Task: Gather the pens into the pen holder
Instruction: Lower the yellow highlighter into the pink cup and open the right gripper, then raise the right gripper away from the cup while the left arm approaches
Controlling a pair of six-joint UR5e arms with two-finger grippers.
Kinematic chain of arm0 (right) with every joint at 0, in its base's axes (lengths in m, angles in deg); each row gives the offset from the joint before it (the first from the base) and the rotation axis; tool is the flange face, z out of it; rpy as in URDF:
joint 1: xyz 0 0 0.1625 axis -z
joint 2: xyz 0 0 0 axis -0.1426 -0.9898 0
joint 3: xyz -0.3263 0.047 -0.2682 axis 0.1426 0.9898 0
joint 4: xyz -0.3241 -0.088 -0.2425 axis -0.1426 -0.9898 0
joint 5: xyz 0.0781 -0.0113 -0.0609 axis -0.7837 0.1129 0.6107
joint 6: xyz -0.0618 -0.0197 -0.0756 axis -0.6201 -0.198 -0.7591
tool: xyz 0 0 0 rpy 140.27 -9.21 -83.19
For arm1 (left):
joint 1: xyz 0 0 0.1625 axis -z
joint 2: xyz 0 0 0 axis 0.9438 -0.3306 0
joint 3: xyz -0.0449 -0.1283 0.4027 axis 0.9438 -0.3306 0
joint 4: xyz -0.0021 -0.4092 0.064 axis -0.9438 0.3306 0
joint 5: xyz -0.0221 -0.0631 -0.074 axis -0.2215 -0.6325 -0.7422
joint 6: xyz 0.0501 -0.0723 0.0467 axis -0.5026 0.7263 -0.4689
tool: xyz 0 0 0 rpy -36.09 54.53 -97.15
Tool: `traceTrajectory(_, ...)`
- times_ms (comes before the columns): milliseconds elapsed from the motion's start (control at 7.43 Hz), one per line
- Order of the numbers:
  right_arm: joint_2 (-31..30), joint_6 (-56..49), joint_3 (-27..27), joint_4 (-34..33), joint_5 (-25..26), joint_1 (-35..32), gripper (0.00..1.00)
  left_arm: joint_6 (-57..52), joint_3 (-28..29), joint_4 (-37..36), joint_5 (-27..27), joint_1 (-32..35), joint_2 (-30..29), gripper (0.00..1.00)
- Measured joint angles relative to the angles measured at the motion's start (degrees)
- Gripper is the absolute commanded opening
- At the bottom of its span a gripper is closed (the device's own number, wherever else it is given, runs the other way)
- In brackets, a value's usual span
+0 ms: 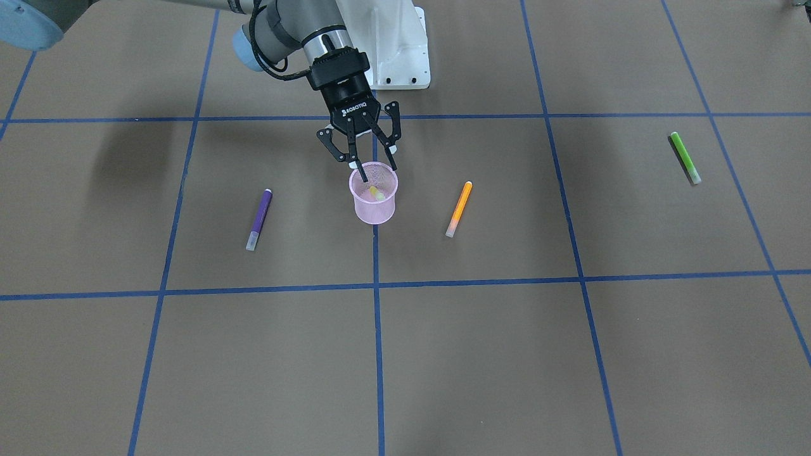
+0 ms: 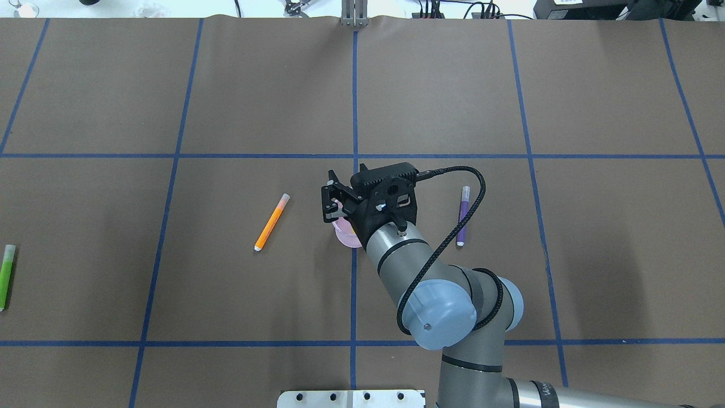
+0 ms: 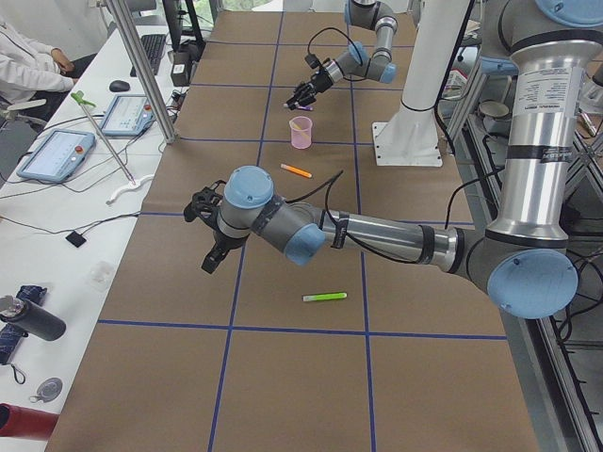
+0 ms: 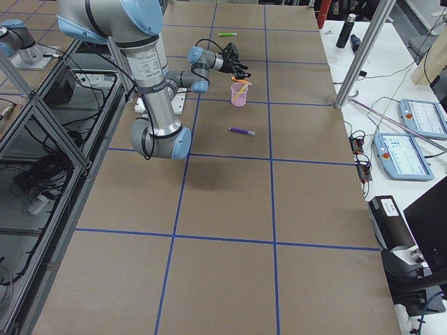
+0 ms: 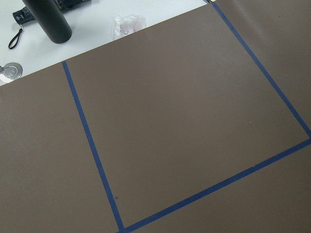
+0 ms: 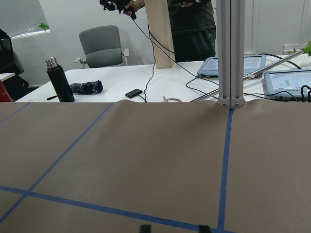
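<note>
The pink mesh pen holder [image 1: 374, 206] stands upright near the table's middle, with a yellow pen [image 1: 376, 192] inside it. My right gripper [image 1: 378, 170] hovers just over the holder's rim, open and empty; in the overhead view it [image 2: 335, 207] covers most of the holder [image 2: 346, 237]. A purple pen [image 1: 259, 219], an orange pen [image 1: 459, 208] and a green pen [image 1: 685, 158] lie flat on the table. My left gripper [image 3: 212, 235] shows only in the exterior left view, over bare table far from the pens; it is open.
The robot's white base plate [image 1: 399, 57] sits behind the holder. Blue tape lines [image 1: 376, 285] grid the brown table. The left arm [image 3: 358, 231] stretches over the table to the outer side of the green pen [image 3: 324, 298]. A black bottle [image 5: 48, 19] stands off the table edge.
</note>
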Motion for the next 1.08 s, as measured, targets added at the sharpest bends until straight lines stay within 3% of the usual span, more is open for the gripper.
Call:
traceTrajectory(269,0.15,3.64,-0.67,-1.23,-3.01,-2.11,0.99,0.06,-0.06,0.09,-0.05,0.00,0.06,1.00)
traceTrajectory(404,0.15,6.53,-1.02,-3.98,-7.92,-4.81,0.99,0.22,-0.09,0.12,-0.12,0.00,0.25,1.00)
traceTrajectory(538,0.08,8.36,-1.91,-8.54,-14.23,-8.15,0.99,0.89,-0.19,0.13,-0.55,-0.16,0.68,1.00)
traceTrajectory(1077,-0.46,7.02,-6.08,-29.06,-48.47,-26.60,1.00,11.48,-0.65,1.62,-1.78,-2.49,7.86,1.00)
